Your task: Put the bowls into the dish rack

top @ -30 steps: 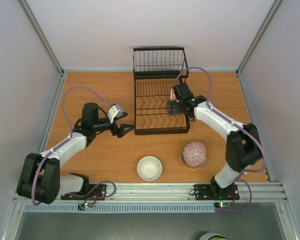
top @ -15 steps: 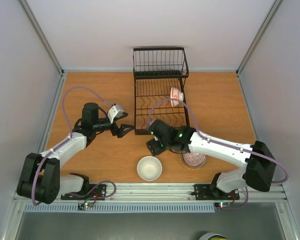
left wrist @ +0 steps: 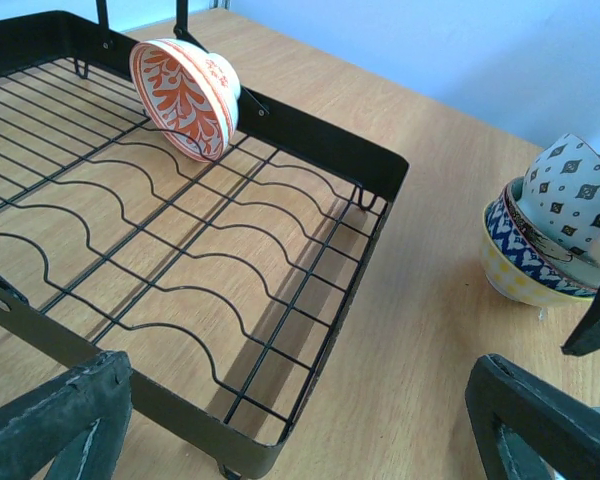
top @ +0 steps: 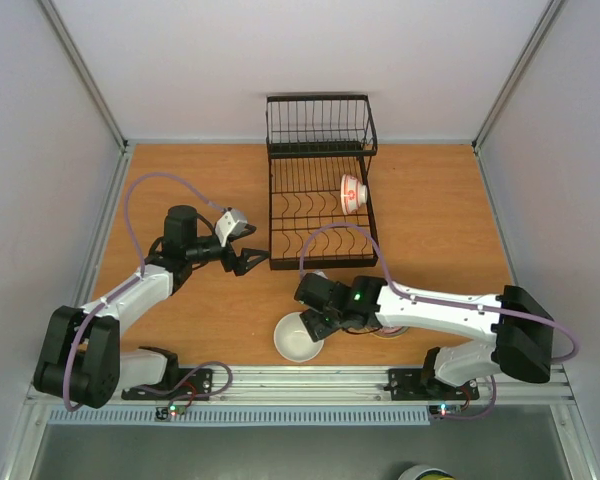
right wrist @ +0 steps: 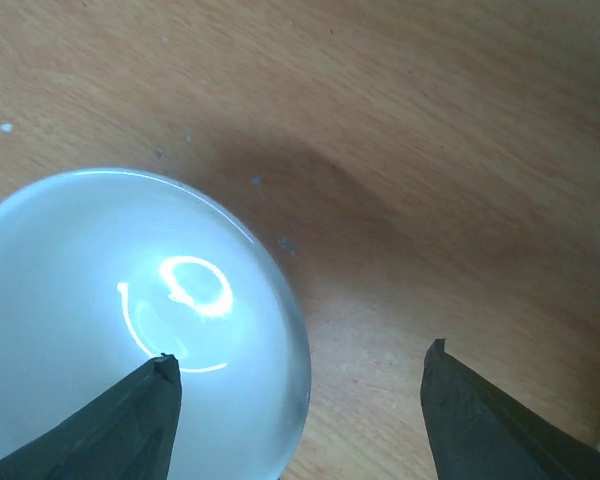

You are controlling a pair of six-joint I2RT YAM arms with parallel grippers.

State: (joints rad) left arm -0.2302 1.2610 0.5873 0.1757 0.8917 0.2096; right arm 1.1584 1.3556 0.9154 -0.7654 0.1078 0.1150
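Observation:
The black wire dish rack point(top: 320, 215) stands at the table's middle back. A red-patterned bowl point(top: 353, 193) stands on edge in its right side; it also shows in the left wrist view point(left wrist: 185, 95), inside the rack point(left wrist: 365, 165). A plain white bowl point(top: 296, 340) sits upright near the front edge. My right gripper point(top: 316, 323) is open just above that bowl's right rim; in the right wrist view the gripper point(right wrist: 300, 400) has one finger over the bowl point(right wrist: 130, 320) and the other over bare table. My left gripper point(top: 252, 262) is open and empty by the rack's front left corner.
A stack of patterned bowls point(left wrist: 550, 235), blue-and-white over yellow, stands to the right of the white bowl; in the top view my right arm point(top: 430, 310) covers most of it. Grey walls enclose the table on three sides.
My right gripper has left the red-patterned bowl in the rack and swung forward and left, down to the white bowl's rim. The left arm has not moved.

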